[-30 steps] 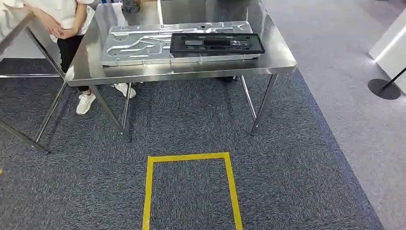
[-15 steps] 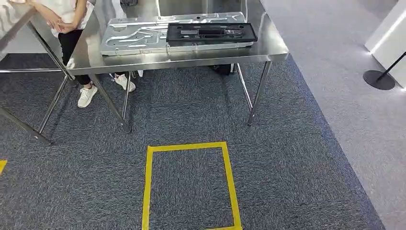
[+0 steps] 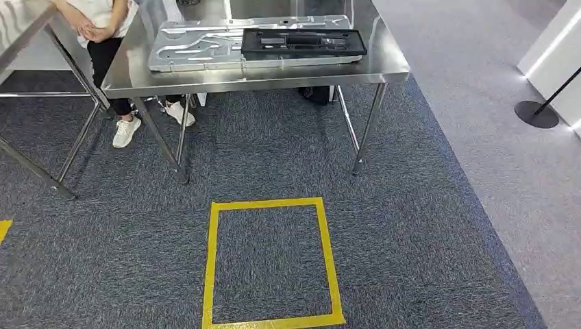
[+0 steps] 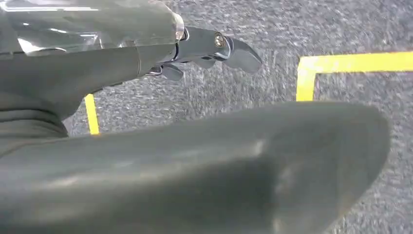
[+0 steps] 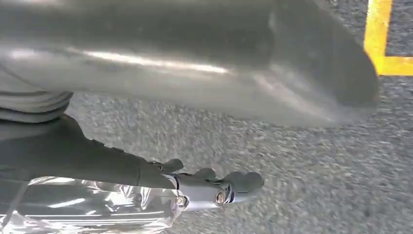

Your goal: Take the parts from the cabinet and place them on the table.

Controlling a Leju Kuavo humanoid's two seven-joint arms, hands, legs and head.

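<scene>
Sitting at upper left of the head view, a person point(image 3: 103, 27) flanks the steel table point(image 3: 274, 74) carrying a silver panel point(image 3: 199, 48) and black part point(image 3: 303, 42). Wrist views show left hand point(image 4: 204, 51) and right hand point(image 5: 209, 187) empty, fingers extended over carpet.

Shiny brushed steel on the desk point(image 3: 274, 74), carrying a bright stamped metal panel point(image 3: 199, 48). Matt black plastic tray point(image 3: 303, 42) on top. Rough grey carpet point(image 3: 411, 233) below.

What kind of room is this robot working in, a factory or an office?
Probably a demo or test hall rather than a real factory: carpet tiles with a yellow taped square, a steel table holding a pressed metal panel and black tray, and a barrier post.
</scene>
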